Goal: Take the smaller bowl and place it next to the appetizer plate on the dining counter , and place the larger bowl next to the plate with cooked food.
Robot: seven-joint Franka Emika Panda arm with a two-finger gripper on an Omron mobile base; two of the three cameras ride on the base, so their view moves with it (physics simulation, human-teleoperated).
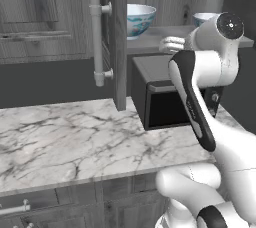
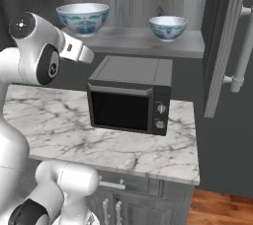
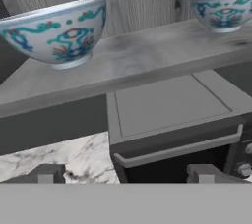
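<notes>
A rendered home kitchen. A marble-topped table [image 2: 123, 150] carries a black microwave [image 2: 129, 95], with drawers [image 2: 116, 189] and metal handles below. Above it a grey wooden shelf [image 2: 143, 41] holds two patterned bowls: a larger bowl [image 2: 82, 18] and a smaller bowl [image 2: 168, 27]. A tall cabinet door [image 1: 117, 37] with a long bar handle [image 1: 97, 37] stands open beside the shelf. Wood floor [image 2: 222, 209] shows at the lower right.

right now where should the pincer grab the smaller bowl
Likely by the rim: the smaller bowl stands upright on the shelf, mouth up, apart from the larger bowl. Come from the open front, above the microwave, one finger inside the wall, one outside.
</notes>
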